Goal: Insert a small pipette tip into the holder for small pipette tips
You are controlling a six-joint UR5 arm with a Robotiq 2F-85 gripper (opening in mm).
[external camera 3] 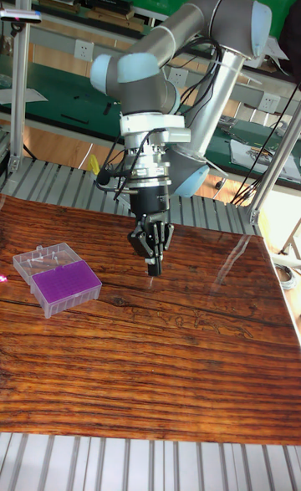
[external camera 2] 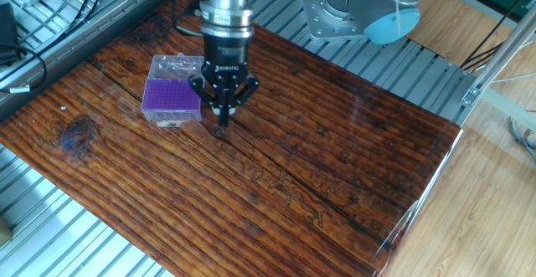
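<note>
While the black two-finger pincer [external camera 2: 222,116] seems pinched on a tiny, barely visible tip, light and fragile, the purple-topped clear plastic holder [external camera 2: 173,99] sits just beside it.

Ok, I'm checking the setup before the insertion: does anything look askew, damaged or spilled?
Nothing stands out. The holder sits flat on the table, its clear lid open behind the purple grid. The gripper hangs beside it; whether it holds a tip is too small to tell.

Wooden table [external camera 2: 335,168] bearing purple-topped tip holder [external camera 2: 173,100]
</note>
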